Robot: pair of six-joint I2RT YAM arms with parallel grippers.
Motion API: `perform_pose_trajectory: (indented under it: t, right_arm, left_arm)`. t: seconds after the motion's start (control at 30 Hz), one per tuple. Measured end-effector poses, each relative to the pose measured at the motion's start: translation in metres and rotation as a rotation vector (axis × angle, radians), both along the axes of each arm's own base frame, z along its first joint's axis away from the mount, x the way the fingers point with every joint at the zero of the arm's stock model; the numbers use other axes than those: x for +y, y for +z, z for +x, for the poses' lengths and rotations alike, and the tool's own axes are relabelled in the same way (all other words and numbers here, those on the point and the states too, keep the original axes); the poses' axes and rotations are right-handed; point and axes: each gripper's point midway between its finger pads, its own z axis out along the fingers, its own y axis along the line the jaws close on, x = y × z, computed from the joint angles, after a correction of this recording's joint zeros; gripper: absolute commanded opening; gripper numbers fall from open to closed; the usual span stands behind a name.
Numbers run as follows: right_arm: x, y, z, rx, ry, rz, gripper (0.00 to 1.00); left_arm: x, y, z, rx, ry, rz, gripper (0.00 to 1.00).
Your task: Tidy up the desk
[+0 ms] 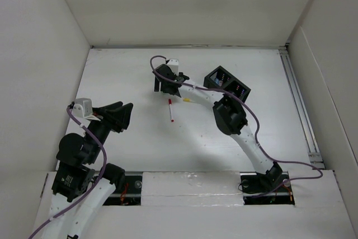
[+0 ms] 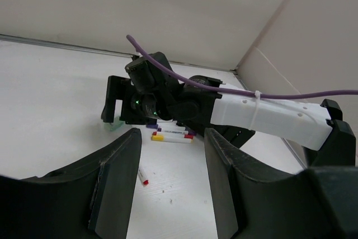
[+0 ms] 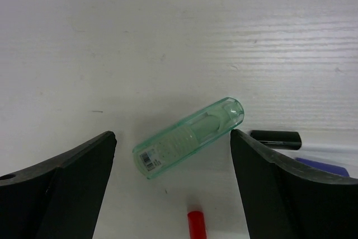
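Note:
The desk point(image 1: 134, 144) is a flat white tabletop with white walls around it. My right gripper point(image 1: 163, 86) is open at the far middle, low over a green see-through tube point(image 3: 190, 137) that lies tilted between its fingers point(image 3: 84, 166), untouched. The tube also shows in the left wrist view point(image 2: 116, 125) under the right gripper point(image 2: 112, 104). A red-capped marker point(image 1: 170, 110) lies just nearer. My left gripper point(image 1: 125, 115) is open and empty at the left, pointing toward the markers; its fingers point(image 2: 117, 177) frame the marker's red tip point(image 2: 144, 176).
A black mesh organizer point(image 1: 226, 82) stands at the far right of the middle. Three markers lie by the right arm: yellow-and-red point(image 2: 170, 137), red-and-purple point(image 2: 173, 132), purple-capped point(image 2: 154, 129). A black cap point(image 3: 275, 138) and a purple cap point(image 3: 321, 166) lie right of the tube.

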Motion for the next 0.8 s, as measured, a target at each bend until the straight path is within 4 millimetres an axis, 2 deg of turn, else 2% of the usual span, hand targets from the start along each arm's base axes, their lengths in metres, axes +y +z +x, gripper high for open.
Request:
perform_pose_trajectory:
  t: [0.13, 0.2, 0.27, 0.3, 0.33, 0.4, 0.47, 0.53, 0.7, 0.8]
  right_arm:
    - [0.01, 0.002, 0.006, -0.007, 0.017, 0.012, 0.93]
    - [0.014, 0.0, 0.009, -0.008, 0.026, 0.015, 0.93]
    - [0.015, -0.003, 0.011, -0.003, 0.029, 0.01, 0.89]
    - [0.015, -0.004, 0.011, -0.003, 0.032, 0.004, 0.86]
    - [0.015, -0.005, 0.011, -0.001, 0.034, 0.001, 0.75]
    - [0.014, -0.006, 0.01, 0.002, 0.038, -0.007, 0.6]
    - [0.013, -0.006, 0.01, 0.004, 0.043, -0.016, 0.5]
    - [0.011, -0.007, 0.009, 0.01, 0.046, -0.026, 0.45]
    - [0.009, -0.011, 0.008, 0.011, 0.052, -0.041, 0.42]
    - [0.008, -0.011, 0.006, 0.007, 0.06, -0.048, 0.53]
  left_arm:
    - [-0.001, 0.0, -0.001, -0.001, -0.005, 0.0, 0.45]
    - [-0.001, 0.0, -0.001, -0.001, -0.006, 0.0, 0.45]
    - [-0.001, 0.0, -0.001, -0.001, -0.007, 0.0, 0.45]
    - [-0.001, 0.0, -0.001, -0.001, -0.007, 0.0, 0.45]
    - [-0.001, 0.0, -0.001, -0.001, -0.007, 0.0, 0.45]
    - [-0.001, 0.0, -0.001, -0.001, -0.008, 0.0, 0.45]
    - [-0.002, 0.0, -0.001, -0.001, -0.01, 0.0, 0.45]
    - [-0.002, 0.0, -0.002, -0.003, -0.012, 0.0, 0.45]
    - [-0.002, 0.001, -0.003, -0.006, -0.014, -0.001, 0.45]
    - [-0.002, 0.001, -0.003, -0.006, -0.014, -0.001, 0.45]
